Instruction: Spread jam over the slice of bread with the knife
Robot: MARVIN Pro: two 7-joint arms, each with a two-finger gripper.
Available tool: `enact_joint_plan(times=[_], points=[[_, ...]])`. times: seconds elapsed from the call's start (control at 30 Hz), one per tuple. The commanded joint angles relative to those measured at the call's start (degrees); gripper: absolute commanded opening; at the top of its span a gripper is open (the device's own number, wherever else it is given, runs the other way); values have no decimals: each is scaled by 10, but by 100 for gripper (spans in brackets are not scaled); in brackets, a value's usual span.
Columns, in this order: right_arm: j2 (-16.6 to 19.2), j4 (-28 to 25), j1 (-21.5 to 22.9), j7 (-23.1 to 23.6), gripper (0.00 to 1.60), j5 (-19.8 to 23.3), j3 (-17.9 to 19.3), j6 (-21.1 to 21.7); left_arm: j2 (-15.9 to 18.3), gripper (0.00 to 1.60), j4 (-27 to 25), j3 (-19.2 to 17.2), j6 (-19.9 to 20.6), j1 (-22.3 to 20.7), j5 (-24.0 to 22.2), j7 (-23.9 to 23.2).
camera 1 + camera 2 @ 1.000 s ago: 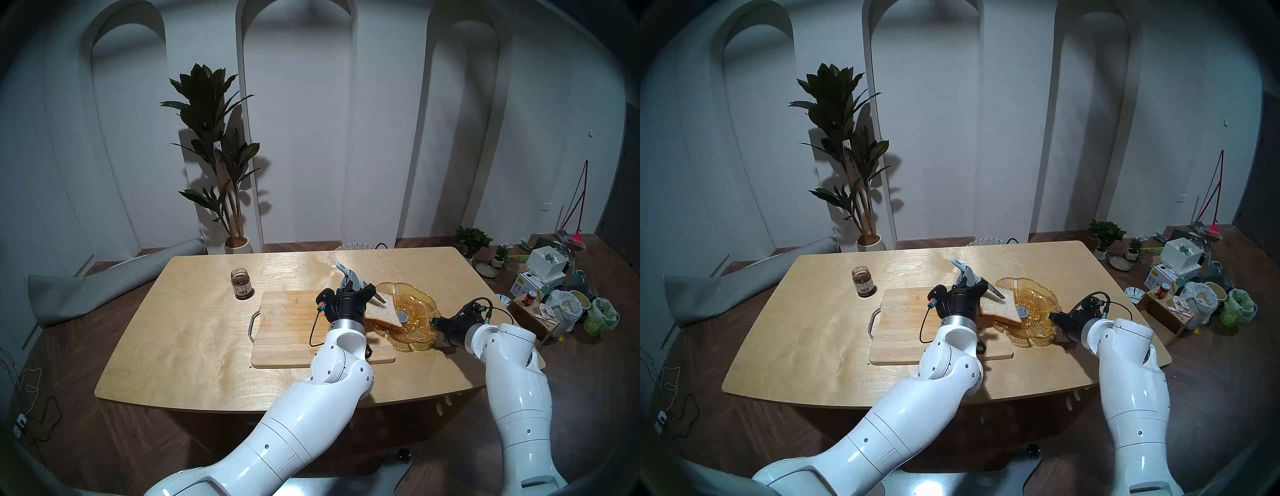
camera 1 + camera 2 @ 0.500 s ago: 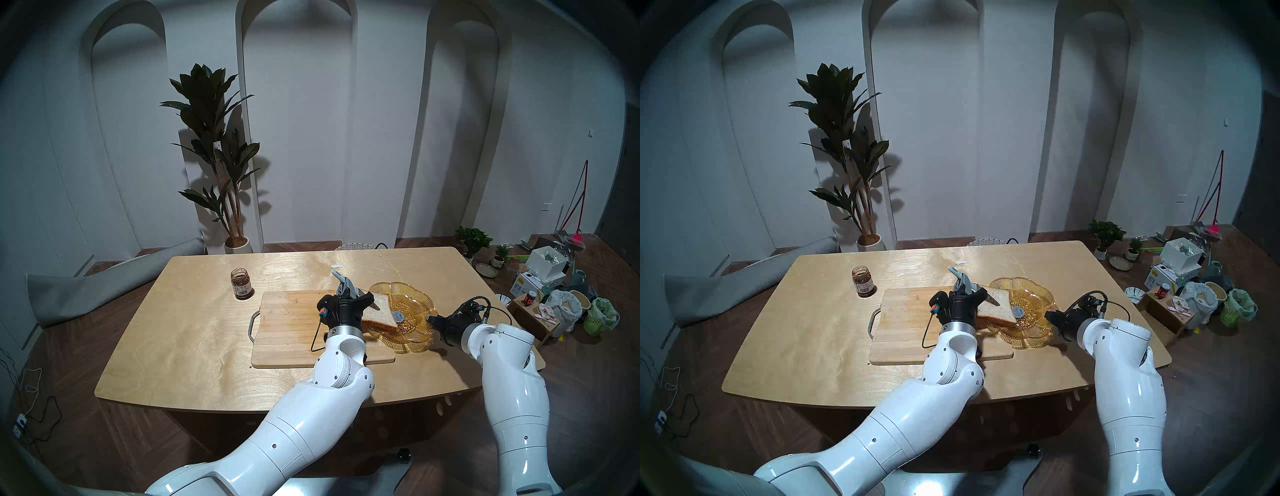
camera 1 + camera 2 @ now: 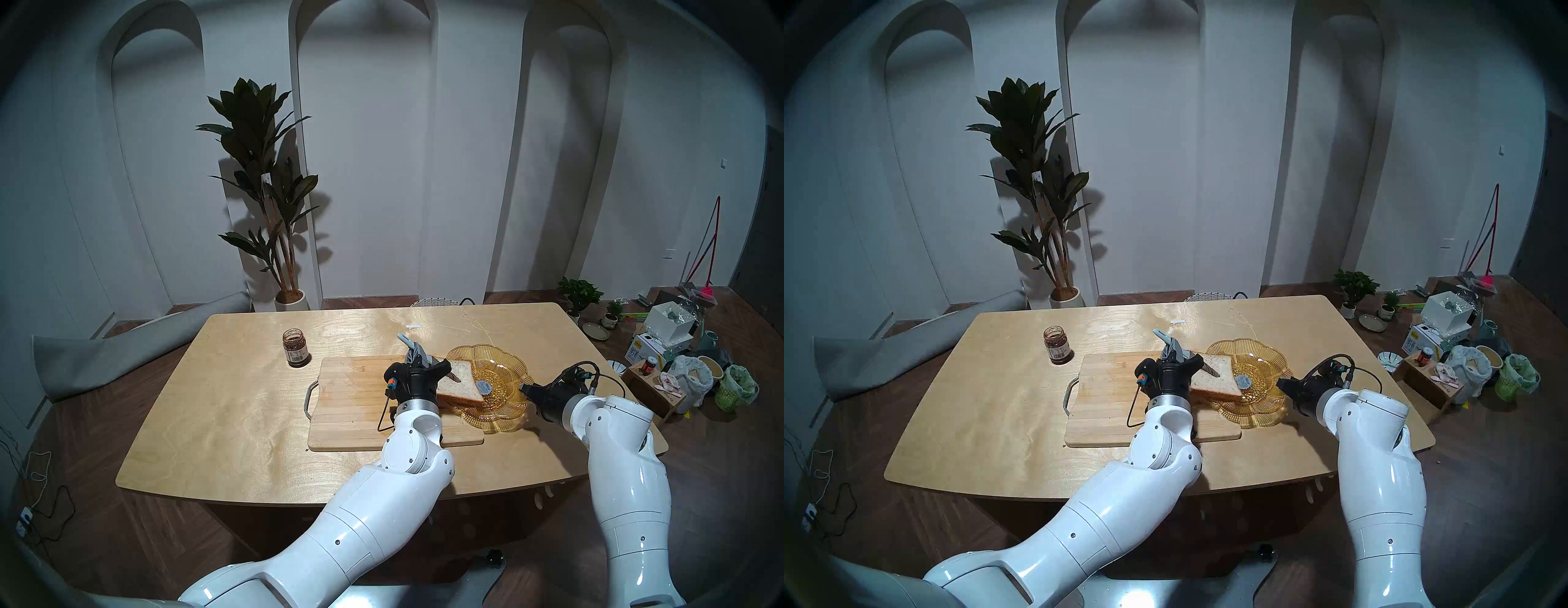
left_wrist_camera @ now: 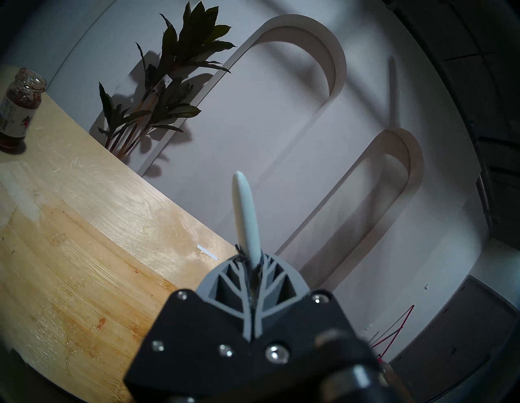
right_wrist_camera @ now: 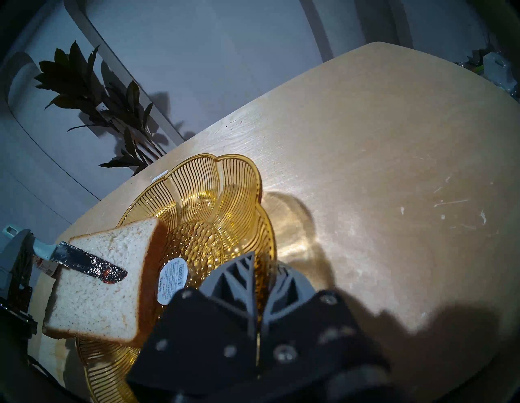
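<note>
Head stereo left view: the left gripper (image 3: 420, 361), jaws pressed on the handle of the knife (image 3: 158, 377), holds the blade across the slice of bread (image 3: 460, 382), which leans on the left rim of the amber glass dish (image 3: 505, 407); the dish overlaps the right edge of the wooden cutting board (image 3: 352, 403). The right gripper (image 3: 528, 388) pinches the dish's right rim. The open jam jar (image 3: 295, 348) stands on the table (image 3: 233, 424) near its far left corner, close beside the board. Head stereo right view: the same layout, with the knife (image 3: 1208, 368) on the slice of bread (image 3: 1221, 378) and the jam jar (image 3: 1057, 344) beyond the board's far left corner. Left wrist view: the grey fingers (image 4: 225, 290) are closed on the pale handle of the knife (image 4: 246, 214), which sticks out beyond them; the jam jar (image 4: 18, 107) stands at far left, and reddish smears mark the cutting board (image 4: 70, 295). Right wrist view: the right gripper's fingers (image 5: 239, 278) clamp the near rim of the amber glass dish (image 5: 213, 180); the slice of bread (image 5: 98, 287) rests tilted on the dish's left rim, and the knife (image 5: 90, 263) lies on its face, a spot of red jam (image 5: 109, 274) near the tip.
</note>
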Motion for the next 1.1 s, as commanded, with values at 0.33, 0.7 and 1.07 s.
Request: enact_joint_plan(times=[0.33, 0.7, 1.07], points=[[-1, -10, 9, -18, 0, -5, -9, -7, 17, 0, -32, -27, 2, 14, -72, -33], [-4, -8, 10, -21, 0, -3, -11, -13, 34, 0, -55, -26, -2, 23, -66, -21], [-5, 2, 16, -20, 0, -4, -14, -16, 46, 0, -65, -31, 2, 34, -74, -9]])
